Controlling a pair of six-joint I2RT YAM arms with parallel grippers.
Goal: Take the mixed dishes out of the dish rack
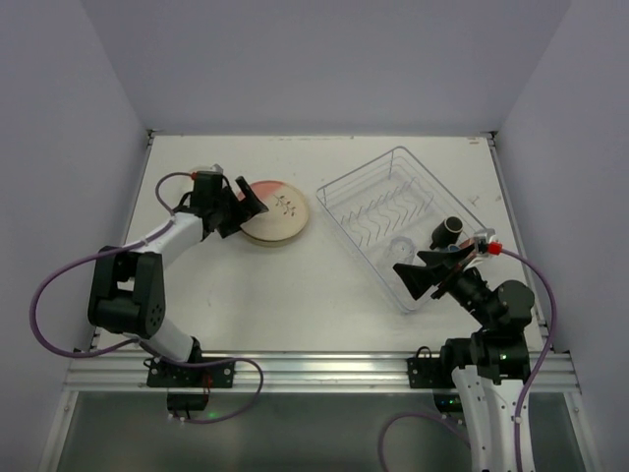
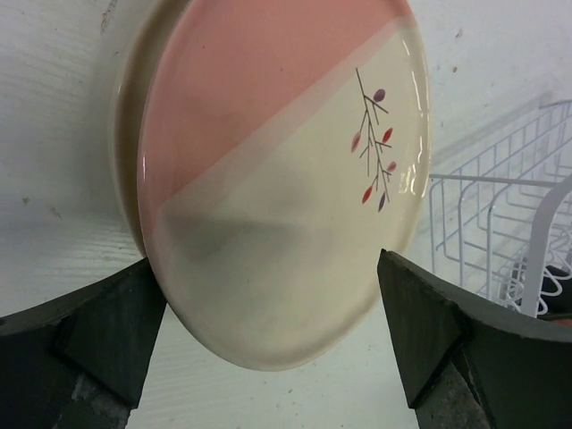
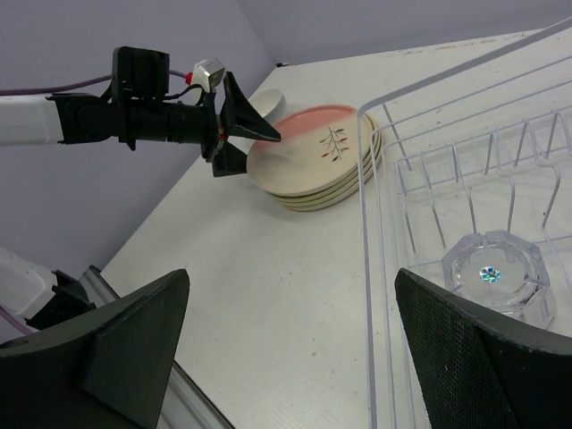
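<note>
— Where do the plates sit from the left gripper (image 1: 248, 208)?
— Straight ahead of it; the stack of plates (image 1: 278, 214) lies flat on the bench (image 1: 295, 295), and the near rim of the top plate (image 2: 286, 179) reaches in between the fingers; the jaws stand wide apart, clamped on nothing.
— Which way does that plate face?
— Face up; it is round, so no long axis; the pink half lies on the far side from the gripper, the cream half nearer; the sprig mark (image 2: 374, 143) sits to the right, its stem running away from the gripper.
— And the right gripper (image 1: 411, 267)?
— Jaws apart too, holding nothing; it hangs over the near end of the dish rack (image 1: 358, 168), whose long axis stretches away from it; a clear glass (image 3: 494, 277) lies inside, ahead and to the right; a dark cup (image 1: 449, 229) stands just beside the gripper.
</note>
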